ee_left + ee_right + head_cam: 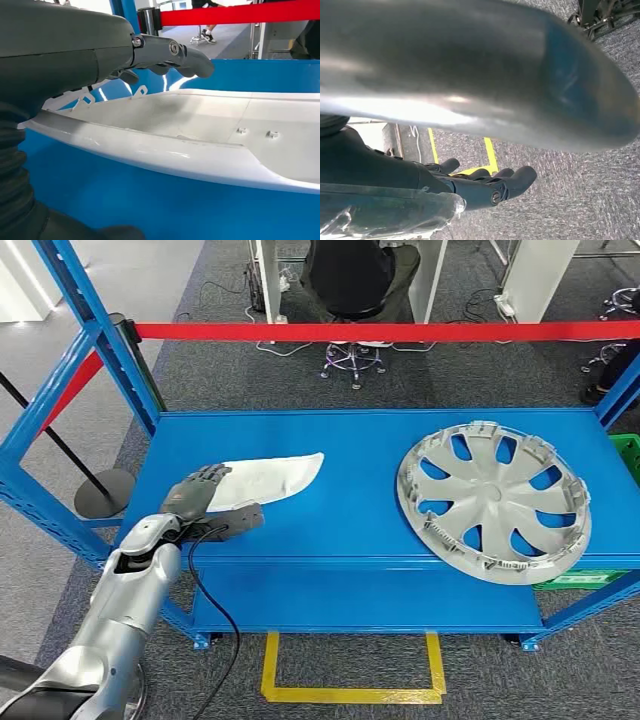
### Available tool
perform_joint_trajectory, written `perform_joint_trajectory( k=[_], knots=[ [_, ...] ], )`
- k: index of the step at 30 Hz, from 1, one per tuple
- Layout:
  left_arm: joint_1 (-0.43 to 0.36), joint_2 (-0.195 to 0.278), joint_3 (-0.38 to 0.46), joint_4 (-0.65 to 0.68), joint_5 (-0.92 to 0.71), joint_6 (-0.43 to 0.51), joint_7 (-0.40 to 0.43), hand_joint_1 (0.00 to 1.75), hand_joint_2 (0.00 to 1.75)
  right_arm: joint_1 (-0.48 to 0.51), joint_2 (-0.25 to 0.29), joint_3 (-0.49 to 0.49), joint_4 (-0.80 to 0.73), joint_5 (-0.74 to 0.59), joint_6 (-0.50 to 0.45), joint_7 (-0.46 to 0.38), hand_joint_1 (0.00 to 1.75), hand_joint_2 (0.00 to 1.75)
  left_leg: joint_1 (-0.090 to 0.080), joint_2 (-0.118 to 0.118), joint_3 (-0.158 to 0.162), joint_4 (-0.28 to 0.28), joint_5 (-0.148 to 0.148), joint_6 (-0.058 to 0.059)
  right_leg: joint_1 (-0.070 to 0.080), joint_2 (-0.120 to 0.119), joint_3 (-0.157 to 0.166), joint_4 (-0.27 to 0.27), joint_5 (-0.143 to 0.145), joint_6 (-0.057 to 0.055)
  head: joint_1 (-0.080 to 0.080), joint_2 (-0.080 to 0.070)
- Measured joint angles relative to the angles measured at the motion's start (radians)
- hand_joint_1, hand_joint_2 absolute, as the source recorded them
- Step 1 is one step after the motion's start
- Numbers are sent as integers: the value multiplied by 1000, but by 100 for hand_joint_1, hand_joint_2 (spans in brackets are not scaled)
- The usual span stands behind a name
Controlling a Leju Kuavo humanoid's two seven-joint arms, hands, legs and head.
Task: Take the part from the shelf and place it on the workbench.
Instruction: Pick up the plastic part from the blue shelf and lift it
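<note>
Right, you're at the grasp step: left hand (198, 495) rests spread on the white part (268, 478) near the shelf's (362, 580) left edge w/o gripping yet, so next close fingers & lift.

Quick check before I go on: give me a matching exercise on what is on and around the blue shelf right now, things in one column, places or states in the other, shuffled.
Things:
1. white part
2. wheel cover
3. red barrier tape
4. left hand

Places or states:
A. stretched across behind the shelf
B. lying on the right side of the blue shelf, hanging past its front edge
C. at the near end of the white part, fingers over it
D. lying on the left side of the shelf, long and curved

Pairs: 1-D, 2-B, 3-A, 4-C
</note>
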Motion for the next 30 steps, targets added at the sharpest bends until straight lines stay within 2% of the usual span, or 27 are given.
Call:
perform_joint_trajectory(
  k=[5, 6, 9, 10, 12, 30],
  knots=[
    [0, 0, 1, 0, 0, -1, 6, 1, 175, 0, 0, 0, 0, -1, 0, -1, 0, 0, 0, 0, 0, 0, 0, 0, 0, 0, 0, 0, 0, 0, 0, 0],
    [0, 0, 1, 0, 0, -2, 7, 10, 175, 0, 0, 0, 0, -1, 0, -1, 0, 0, 0, 0, 0, 0, 0, 0, 0, 0, 0, 0, 0, 0, 0, 0],
    [2, 0, 1, 0, 0, -3, 9, 134, 175, 0, 0, 0, 0, -1, 2, -2, 0, 0, 0, 0, 0, 0, 0, 0, 0, 0, 1, 0, 0, 0, 0, 0],
    [4, 0, 2, 0, 0, -3, 10, 168, 175, 0, 0, 0, 0, -1, 2, -3, 0, 0, 0, 0, 0, 0, 0, 0, 0, 0, 0, 0, 0, 0, 0, 0],
    [10, 0, 3, 0, 0, -3, 12, 175, 175, 0, 0, 0, 0, -1, 3, -6, 0, 0, 0, 0, 0, 0, 0, 0, 0, 0, 0, 0, 0, 0, 0, 0],
    [28, 8, 9, -2, -3, -3, 13, 175, 175, -1, 0, -11, 0, -25, 0, -34, 0, 0, 0, 0, 0, 0, 0, 0, 0, 0, 0, 0, 0, 0, 0, 0]
  ],
)
